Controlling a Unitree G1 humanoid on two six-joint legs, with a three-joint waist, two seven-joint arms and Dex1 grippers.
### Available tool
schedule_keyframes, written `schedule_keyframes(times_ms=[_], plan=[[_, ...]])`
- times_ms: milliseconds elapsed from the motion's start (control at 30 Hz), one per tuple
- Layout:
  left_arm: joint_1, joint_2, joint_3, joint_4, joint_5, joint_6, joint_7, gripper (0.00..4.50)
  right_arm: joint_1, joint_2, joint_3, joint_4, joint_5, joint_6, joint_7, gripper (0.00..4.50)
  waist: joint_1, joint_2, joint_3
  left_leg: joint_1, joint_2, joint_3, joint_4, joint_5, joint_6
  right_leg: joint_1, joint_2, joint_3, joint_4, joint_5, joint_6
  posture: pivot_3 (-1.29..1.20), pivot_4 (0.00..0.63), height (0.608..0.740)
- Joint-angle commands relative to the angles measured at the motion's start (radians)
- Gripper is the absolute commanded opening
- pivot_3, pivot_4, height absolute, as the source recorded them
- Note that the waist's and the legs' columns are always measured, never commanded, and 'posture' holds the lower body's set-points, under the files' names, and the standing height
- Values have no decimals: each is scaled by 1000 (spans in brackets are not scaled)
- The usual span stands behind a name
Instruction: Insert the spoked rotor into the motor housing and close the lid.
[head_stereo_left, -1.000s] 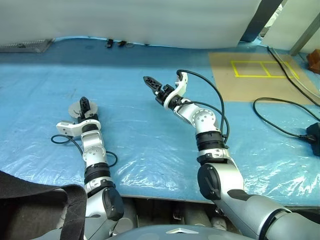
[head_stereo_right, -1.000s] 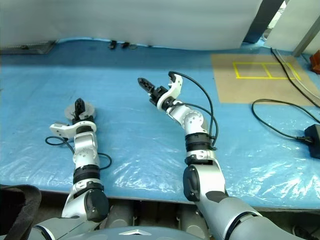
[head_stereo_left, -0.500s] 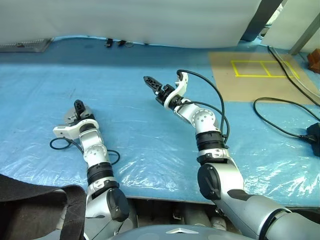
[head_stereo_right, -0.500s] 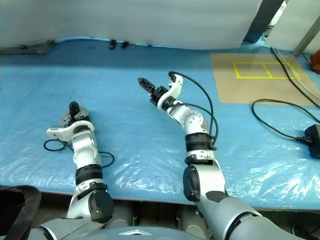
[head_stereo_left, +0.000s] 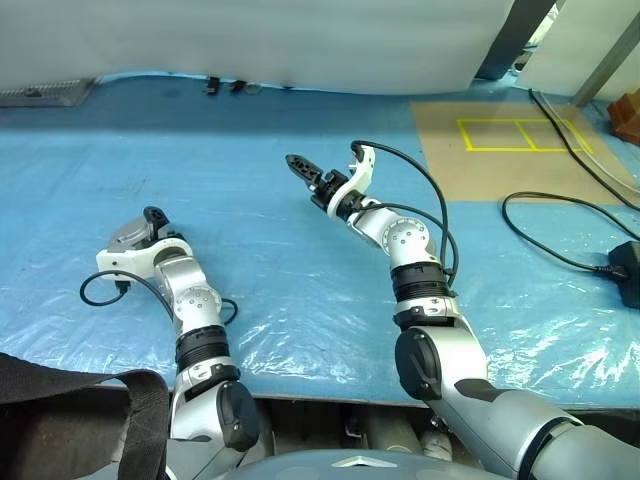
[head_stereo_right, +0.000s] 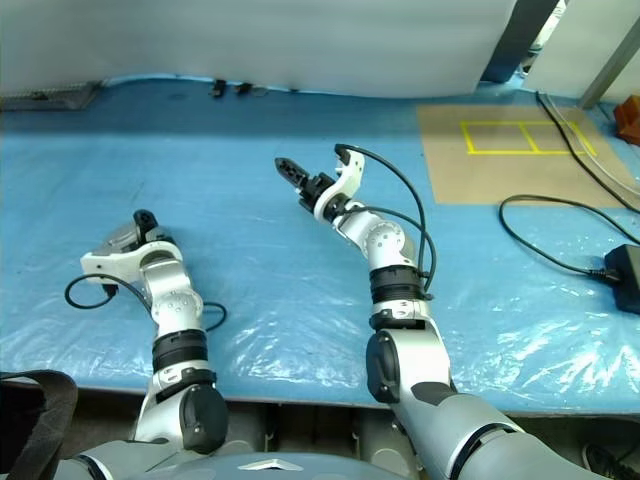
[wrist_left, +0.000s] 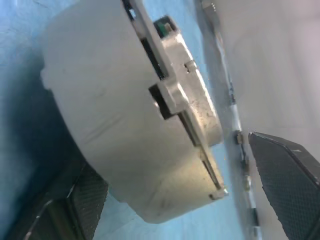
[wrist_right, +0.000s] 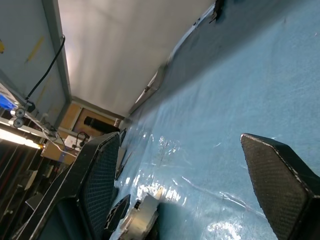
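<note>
Straddling the motor housing (head_stereo_left: 127, 237) at the near left of the blue-sheeted worktop (head_stereo_left: 260, 270), the left claw (head_stereo_left: 152, 214) is the one in play. Its jaws are spread wide. In the wrist view the silver wall of the housing sits right between them, one finger low against it or very close, the other finger (wrist_left: 287, 175) plainly standing off with blue sheet showing in the gap. So that's a released claw around the part, not a grip on it. The housing looks tipped rather than flat on the sheet. Its open face is turned away, so I cannot tell what is inside it or whether anything sits on top.

Over at mid-worktop, the right claw (head_stereo_left: 298, 163) hangs above the sheet, jaws apart, carrying nothing, well apart from the housing and pointing across toward the left.

My read is that this is the housing step: getting it seated or steadied before anything goes in.

The next move calls for the left jaws to come in square on the round wall, both pads meeting it evenly. A one-sided touch on a smooth cylinder over slippery plastic could just skate it away or tip it further. The right claw is free to fetch.
</note>
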Motion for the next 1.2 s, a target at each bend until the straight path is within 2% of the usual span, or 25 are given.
schedule_keyframes(times_ms=[33,300,500,533,600,700,800,900,1000,1100,1200], plan=[[68,-11,-47,-70,90,82,143,4454,-7,9,11,-40,1,-5,15,4066,0,0,0,0,0,0,0,0,0,0,0,0,0,0,0,0,150,740],[144,-29,-137,-257,187,308,395,4454,-9,3,19,-34,-15,-10,22,4066,-1,0,0,0,1,0,0,0,0,0,0,0,0,0,0,0,150,740],[154,-12,-212,-349,219,463,419,4454,7,-22,54,-51,-62,-13,33,4066,3,0,0,-1,0,0,0,0,0,0,0,-1,-1,0,0,0,150,740],[147,-1,-235,-364,211,496,385,4454,17,-30,61,-69,-68,-9,35,4066,6,0,0,-1,0,0,0,0,0,0,0,-1,-1,0,0,0,150,740],[138,16,-277,-405,115,529,189,4454,45,-49,74,-125,-76,0,44,4066,19,0,0,-1,0,0,0,0,0,0,0,-1,-1,0,0,0,150,740],[151,42,-285,-434,31,544,1,4454,93,-73,103,-208,-87,8,62,4066,31,-3,2,-4,0,0,0,0,0,-2,0,-1,-2,0,0,0,150,740],[185,186,-370,-424,112,528,-262,4454,185,-152,199,-374,-124,37,131,4066,31,-3,2,-5,0,0,-1,0,0,-3,1,-1,-3,2,3,0,150,740],[216,283,-427,-412,155,523,-429,4454,254,-227,272,-486,-151,44,188,4066,26,-3,2,-4,-1,0,-5,0,0,-4,1,-2,-6,3,5,0,150,740],[247,387,-505,-398,252,472,-601,4454,329,-332,380,-590,-232,-28,285,4066,26,-3,2,-4,-1,0,-6,0,0,-3,1,-1,-8,3,6,0,150,740],[274,437,-530,-382,288,410,-737,4454,376,-393,431,-640,-275,-67,335,4066,25,-3,2,-4,0,0,-7,0,0,-3,1,-1,-9,3,6,0,150,740],[337,499,-563,-397,299,343,-940,4500,419,-436,461,-657,-324,-118,365,4471,24,-2,2,-3,0,0,-7,0,0,-2,1,-1,-9,3,6,0,150,740]])
